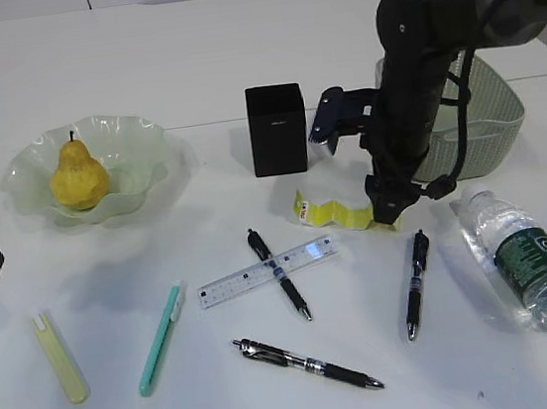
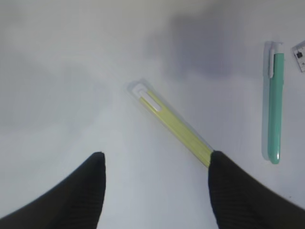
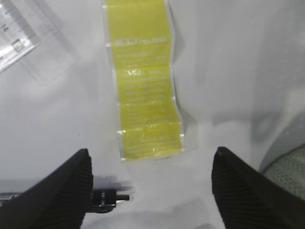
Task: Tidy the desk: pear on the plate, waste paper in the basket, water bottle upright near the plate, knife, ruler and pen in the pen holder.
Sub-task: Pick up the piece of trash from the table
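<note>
I see the pear (image 1: pixel 79 178) plated; my right gripper (image 3: pixel 151 183), open and empty, hovers over the waste paper (image 3: pixel 144 81), basket (image 1: pixel 488 118) at two o'clock, everything else waiting

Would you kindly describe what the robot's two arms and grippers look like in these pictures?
The right arm is matte black with chunky rounded segments, a grey-blue metallic joint ring near the top, thin black cables looping alongside, and a dark blue bracket on a small black module. The right gripper has broad black fingers. The left gripper looks the same; in the exterior view it appears only as a black block.
</note>
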Tool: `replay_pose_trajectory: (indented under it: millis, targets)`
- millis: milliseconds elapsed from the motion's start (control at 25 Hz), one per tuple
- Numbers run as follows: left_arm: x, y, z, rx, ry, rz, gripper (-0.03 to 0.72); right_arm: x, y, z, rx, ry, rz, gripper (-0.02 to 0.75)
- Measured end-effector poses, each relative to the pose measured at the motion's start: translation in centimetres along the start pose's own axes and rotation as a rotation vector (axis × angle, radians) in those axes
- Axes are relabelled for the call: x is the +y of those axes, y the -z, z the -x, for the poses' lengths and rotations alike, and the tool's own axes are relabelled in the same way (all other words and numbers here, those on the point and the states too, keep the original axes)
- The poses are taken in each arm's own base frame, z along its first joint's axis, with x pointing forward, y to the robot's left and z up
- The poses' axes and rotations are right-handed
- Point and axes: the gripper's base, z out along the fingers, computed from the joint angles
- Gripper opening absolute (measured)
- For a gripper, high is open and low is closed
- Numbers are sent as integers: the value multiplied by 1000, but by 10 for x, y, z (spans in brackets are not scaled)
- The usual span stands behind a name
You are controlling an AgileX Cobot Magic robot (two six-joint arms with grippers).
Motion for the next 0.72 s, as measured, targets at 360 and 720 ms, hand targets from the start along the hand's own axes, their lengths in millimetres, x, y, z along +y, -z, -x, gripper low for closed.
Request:
replay_pose_trajectory:
  millis: [360,720]
  targets:
    - [0,0,1,-6,0,0,475,-2,-13,2,-2,2,-3,589]
    - [0,0,1,-8,0,0,475,-2,-24,2,6,3,8,585]
